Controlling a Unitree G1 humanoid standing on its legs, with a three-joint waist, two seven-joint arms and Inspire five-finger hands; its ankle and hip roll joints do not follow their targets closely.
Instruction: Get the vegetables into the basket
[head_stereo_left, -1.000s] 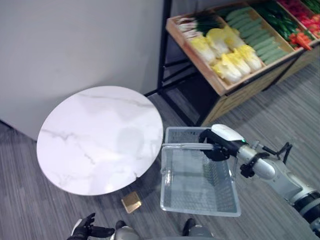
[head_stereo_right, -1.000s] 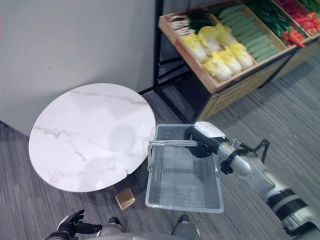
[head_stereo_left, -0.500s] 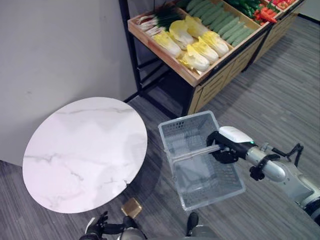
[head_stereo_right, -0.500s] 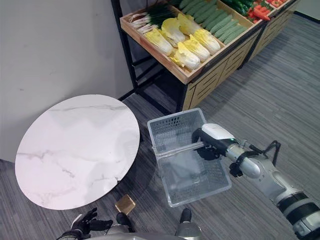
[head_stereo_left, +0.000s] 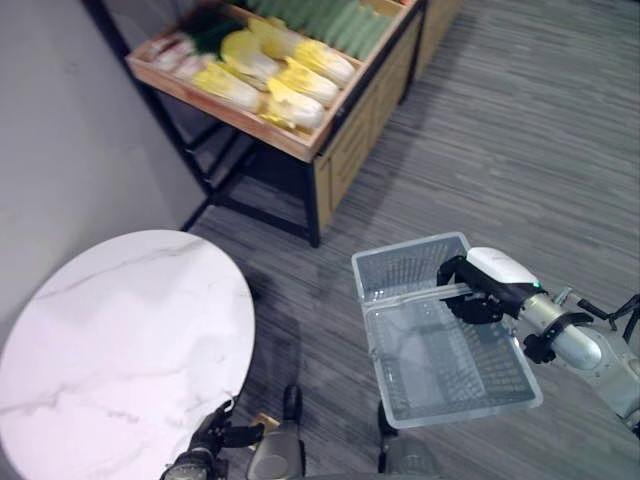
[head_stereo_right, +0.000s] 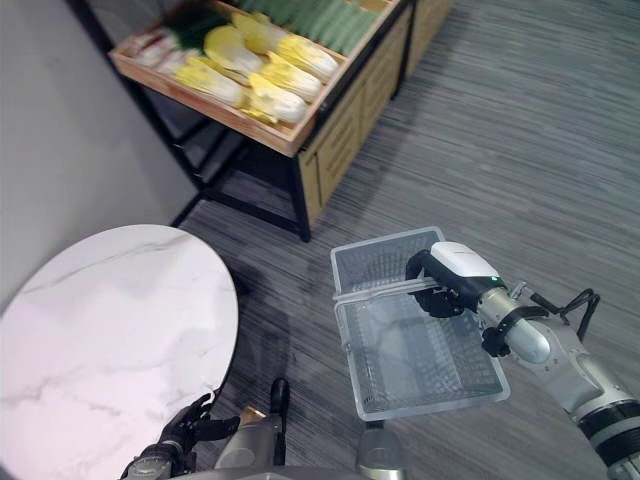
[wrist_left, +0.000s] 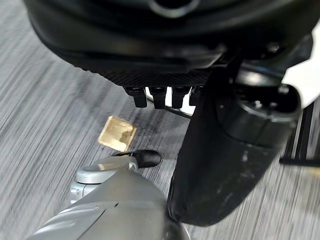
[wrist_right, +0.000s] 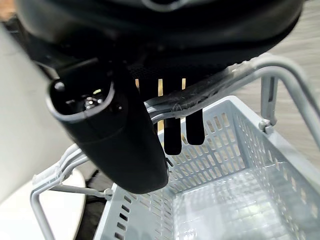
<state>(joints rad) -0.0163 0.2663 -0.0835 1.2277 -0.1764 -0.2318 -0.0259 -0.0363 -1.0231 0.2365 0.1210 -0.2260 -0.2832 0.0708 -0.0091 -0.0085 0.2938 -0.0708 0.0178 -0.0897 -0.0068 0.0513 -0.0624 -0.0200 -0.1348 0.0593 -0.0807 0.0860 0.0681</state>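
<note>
At lower right of the head views, your right hand (head_stereo_left: 478, 288) is clenched round the handle (wrist_right: 220, 85) of the empty grey basket (head_stereo_left: 447, 345), so you are on the carrying step and must next bring it beside the napa cabbages (head_stereo_left: 268, 78) at upper left, while your left hand (head_stereo_right: 187, 429) hangs relaxed at the bottom edge.

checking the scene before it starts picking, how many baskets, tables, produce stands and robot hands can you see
basket: 1, grey, nothing in it, its handle held in the right hand
round white table: 1
wooden produce stand: 1, yellow and green vegetables in it
robot hands: 2, counting the left hand low by the table
total: 5
</note>
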